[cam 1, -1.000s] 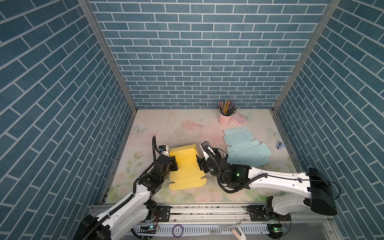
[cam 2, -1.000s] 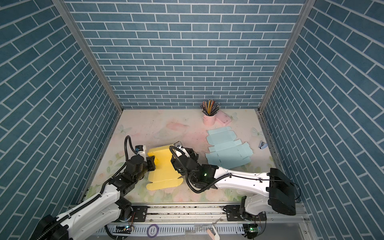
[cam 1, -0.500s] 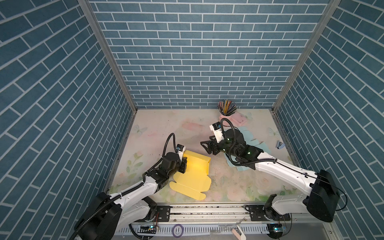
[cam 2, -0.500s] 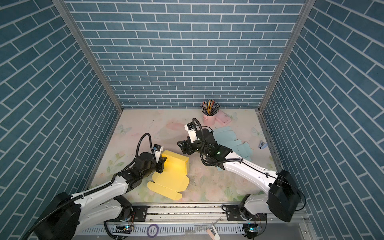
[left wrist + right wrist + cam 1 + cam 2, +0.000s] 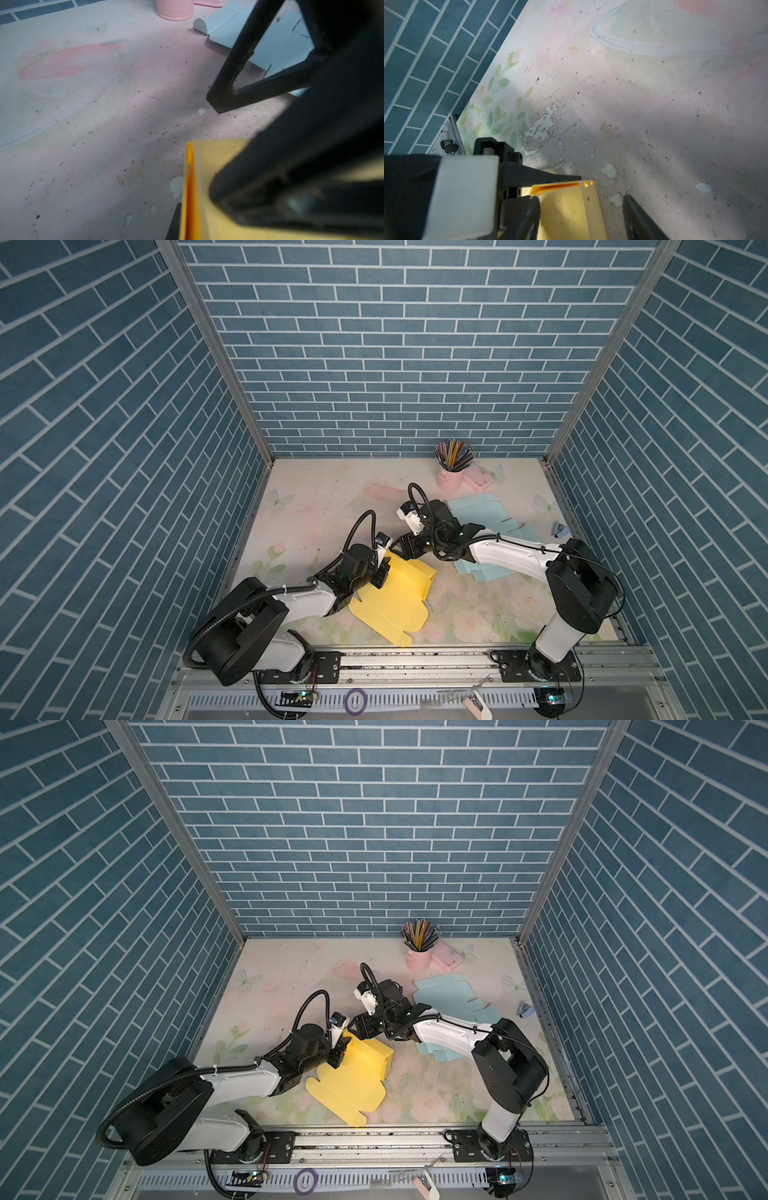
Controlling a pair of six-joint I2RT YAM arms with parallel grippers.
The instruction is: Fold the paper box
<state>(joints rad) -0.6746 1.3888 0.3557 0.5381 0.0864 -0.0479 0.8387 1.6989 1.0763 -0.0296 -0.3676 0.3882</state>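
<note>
Floral tabletop (image 5: 332, 506) between blue brick walls (image 5: 395, 364). A partly folded yellow paper box (image 5: 399, 605) lies front-centre. Left end effector (image 5: 384, 570) clamps its raised wall; right end effector (image 5: 400, 547) hangs open over that wall's corner.

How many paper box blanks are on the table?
2: the yellow blank front centre, held by the left gripper; the light blue blank further back, partly under the right arm, which may hide more.
</note>
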